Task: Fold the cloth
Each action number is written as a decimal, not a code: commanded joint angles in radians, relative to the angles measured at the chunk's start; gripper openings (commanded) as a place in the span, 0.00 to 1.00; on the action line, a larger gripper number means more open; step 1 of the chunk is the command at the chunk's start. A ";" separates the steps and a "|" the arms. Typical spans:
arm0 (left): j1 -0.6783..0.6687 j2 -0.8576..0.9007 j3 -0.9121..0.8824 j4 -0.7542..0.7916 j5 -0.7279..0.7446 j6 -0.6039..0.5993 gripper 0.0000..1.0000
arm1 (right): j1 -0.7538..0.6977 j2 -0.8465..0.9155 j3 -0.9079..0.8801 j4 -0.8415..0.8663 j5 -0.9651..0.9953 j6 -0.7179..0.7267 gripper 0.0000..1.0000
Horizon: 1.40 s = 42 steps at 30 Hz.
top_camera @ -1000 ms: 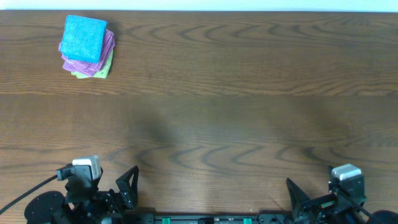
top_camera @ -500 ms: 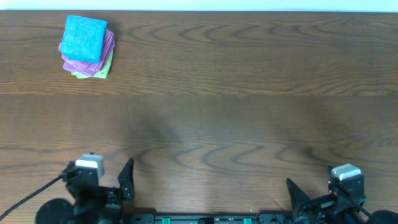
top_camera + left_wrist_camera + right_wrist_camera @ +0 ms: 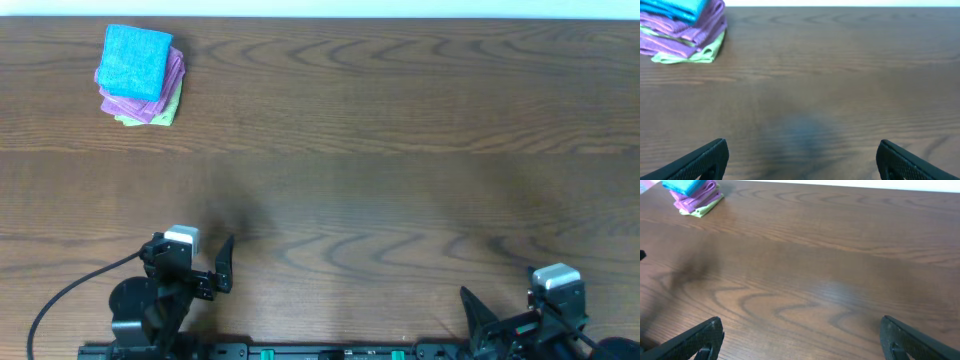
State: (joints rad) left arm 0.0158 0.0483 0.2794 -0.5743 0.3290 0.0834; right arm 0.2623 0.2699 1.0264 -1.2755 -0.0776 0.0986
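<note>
A stack of folded cloths (image 3: 140,88), blue on top, purple below and green at the bottom, lies at the far left corner of the table. It also shows in the left wrist view (image 3: 682,27) and in the right wrist view (image 3: 694,195). My left gripper (image 3: 802,160) is open and empty near the front left edge, far from the stack. My right gripper (image 3: 802,340) is open and empty at the front right edge. No unfolded cloth is in view.
The brown wooden table (image 3: 380,180) fills the views. Its far edge (image 3: 400,18) meets a white strip. The arm bases and a black cable (image 3: 60,295) sit along the front edge.
My left arm has swung forward and a little to the right over the table. The right arm and the cloth stack have not moved.
</note>
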 commanded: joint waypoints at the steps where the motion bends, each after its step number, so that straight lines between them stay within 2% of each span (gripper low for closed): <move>1: -0.005 -0.013 -0.039 0.032 0.013 0.013 0.95 | 0.005 -0.003 -0.001 -0.002 0.002 0.011 0.99; 11: -0.005 -0.045 -0.143 0.092 0.011 -0.020 0.95 | 0.005 -0.003 -0.001 -0.001 0.002 0.011 0.99; 36: -0.005 -0.044 -0.143 0.092 0.004 -0.016 0.95 | 0.005 -0.003 -0.001 -0.001 0.004 0.008 0.99; 39: -0.005 -0.044 -0.143 0.093 0.004 -0.016 0.95 | 0.005 -0.003 -0.003 0.016 0.078 -0.024 0.99; 42: -0.005 -0.044 -0.143 0.092 0.004 -0.016 0.96 | -0.029 -0.023 -0.052 0.110 0.124 -0.074 0.99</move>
State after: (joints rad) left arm 0.0158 0.0116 0.1562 -0.4862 0.3336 0.0753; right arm 0.2588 0.2684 1.0157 -1.2060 -0.0223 0.0811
